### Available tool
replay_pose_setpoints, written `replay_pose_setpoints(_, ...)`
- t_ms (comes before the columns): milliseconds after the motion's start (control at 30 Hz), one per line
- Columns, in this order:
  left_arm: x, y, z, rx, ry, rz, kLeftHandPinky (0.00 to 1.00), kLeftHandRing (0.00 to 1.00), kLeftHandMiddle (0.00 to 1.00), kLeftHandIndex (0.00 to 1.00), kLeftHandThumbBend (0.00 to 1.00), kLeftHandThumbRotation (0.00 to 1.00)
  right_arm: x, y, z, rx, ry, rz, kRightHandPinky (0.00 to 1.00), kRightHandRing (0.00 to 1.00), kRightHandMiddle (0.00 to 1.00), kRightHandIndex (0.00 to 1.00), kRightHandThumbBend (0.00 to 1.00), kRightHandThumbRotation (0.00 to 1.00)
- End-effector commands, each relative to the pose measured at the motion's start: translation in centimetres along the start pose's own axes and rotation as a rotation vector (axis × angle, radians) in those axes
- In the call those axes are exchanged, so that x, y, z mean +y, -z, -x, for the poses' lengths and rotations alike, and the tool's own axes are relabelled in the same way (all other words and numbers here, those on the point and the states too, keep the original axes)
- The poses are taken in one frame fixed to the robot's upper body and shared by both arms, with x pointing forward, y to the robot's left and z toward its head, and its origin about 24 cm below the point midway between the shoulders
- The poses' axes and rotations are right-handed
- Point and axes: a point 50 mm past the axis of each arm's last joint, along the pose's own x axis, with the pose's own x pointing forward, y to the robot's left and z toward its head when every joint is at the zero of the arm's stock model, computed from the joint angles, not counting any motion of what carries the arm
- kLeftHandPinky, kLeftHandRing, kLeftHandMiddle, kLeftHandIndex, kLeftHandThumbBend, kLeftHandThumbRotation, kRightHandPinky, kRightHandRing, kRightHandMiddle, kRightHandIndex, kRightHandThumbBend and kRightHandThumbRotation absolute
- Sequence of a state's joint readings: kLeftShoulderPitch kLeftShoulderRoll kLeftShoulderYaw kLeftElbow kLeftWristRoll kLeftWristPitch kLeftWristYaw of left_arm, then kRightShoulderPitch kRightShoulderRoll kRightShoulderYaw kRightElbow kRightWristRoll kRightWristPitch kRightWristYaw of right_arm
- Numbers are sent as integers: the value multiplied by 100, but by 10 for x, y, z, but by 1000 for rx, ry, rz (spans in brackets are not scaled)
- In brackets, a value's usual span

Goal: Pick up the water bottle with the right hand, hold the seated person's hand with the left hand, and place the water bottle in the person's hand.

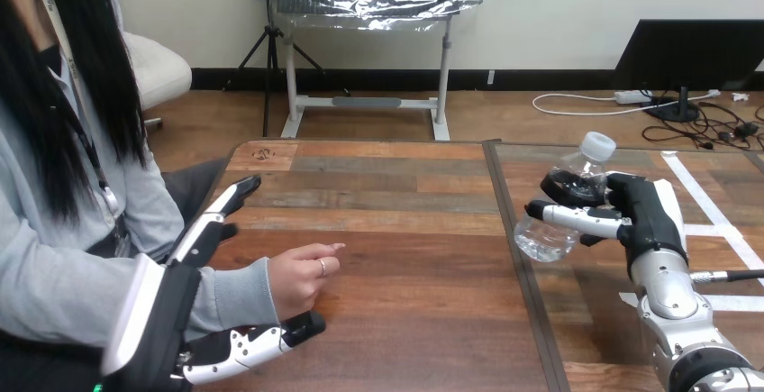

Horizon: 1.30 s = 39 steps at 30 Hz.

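Observation:
My right hand [645, 218] is shut on a clear water bottle [551, 234] with a white cap, held tilted above the right half of the table. The person's hand [300, 282] rests loosely curled on the table at the left, well apart from the bottle. My left hand [169, 318] sits at the person's grey-sleeved wrist [236, 291]. Straight fingers [220, 214] lie along the wrist's far side and others [257, 345] along its near side, higher than the person's hand. I see none of them curled round the wrist.
The wooden table [405, 230] has a dark seam [515, 257] running front to back between the person's hand and the bottle. White tape strips [712, 214] cross its right part. The person sits at the left edge.

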<state>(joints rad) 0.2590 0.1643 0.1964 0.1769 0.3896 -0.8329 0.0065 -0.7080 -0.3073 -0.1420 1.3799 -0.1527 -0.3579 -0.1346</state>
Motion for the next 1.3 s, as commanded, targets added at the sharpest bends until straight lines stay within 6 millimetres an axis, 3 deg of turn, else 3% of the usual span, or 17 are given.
replay_pose_setpoints(0, 19, -11, -14, -59, -38, -132, 75, 84, 87, 87, 100, 45, 5, -67, -15, -233, -16, -70, 34, 40, 47, 49, 82, 0)
replay_pose_setpoints(500, 37, -5, -20, -34, 42, -320, 66, 75, 81, 84, 100, 30, 14, -78, -14, -282, -78, -143, 35, 41, 48, 49, 80, 0)
replay_pose_setpoints(1267, 64, 5, -42, 47, 232, -509, 70, 77, 79, 81, 100, 18, 19, -84, -11, -344, -131, -201, 33, 39, 47, 48, 77, 0)
